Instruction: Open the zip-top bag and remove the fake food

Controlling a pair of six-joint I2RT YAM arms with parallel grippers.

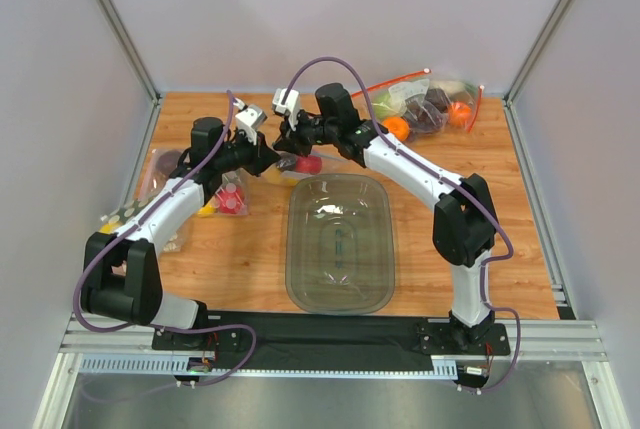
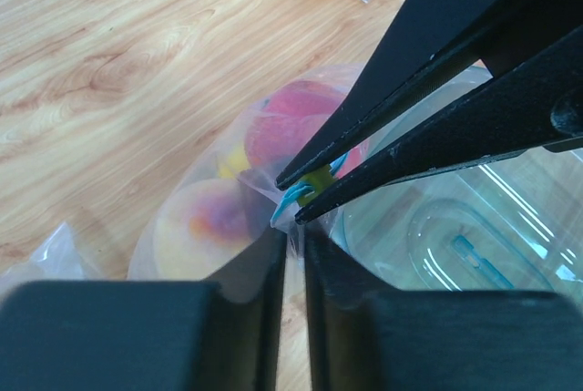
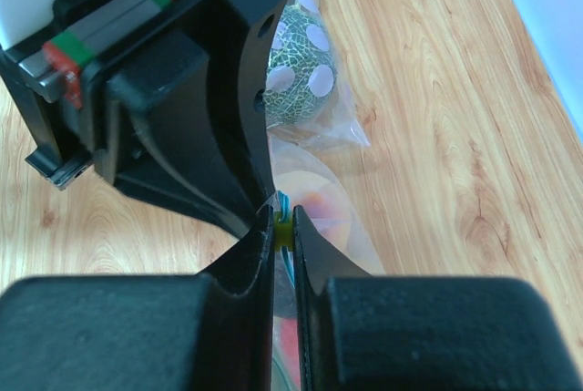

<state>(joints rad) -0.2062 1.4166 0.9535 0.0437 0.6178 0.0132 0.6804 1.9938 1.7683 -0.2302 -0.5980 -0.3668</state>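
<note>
The zip-top bag [image 1: 300,165] lies on the table just beyond a clear tub, its light-blue zip strip [image 2: 290,200] at the mouth. Inside it I see a red apple [image 2: 296,127], an orange-yellow peach [image 2: 205,218] and a bit of yellow lemon [image 2: 231,159]; the plum is hidden. My left gripper [image 2: 293,234] is slightly open at the bag's clear edge beside the strip. My right gripper [image 3: 283,218] is shut on the yellow-green slider [image 3: 284,229] of the strip. The two grippers [image 1: 280,149] meet tip to tip over the bag's mouth.
A clear plastic tub [image 1: 292,249] stands in the middle, right next to the bag. A larger bag with red strips and fruit [image 1: 430,104] lies at the back right. More bags of fake food [image 1: 165,184] lie at the left, one with a green spotted fruit [image 3: 296,72].
</note>
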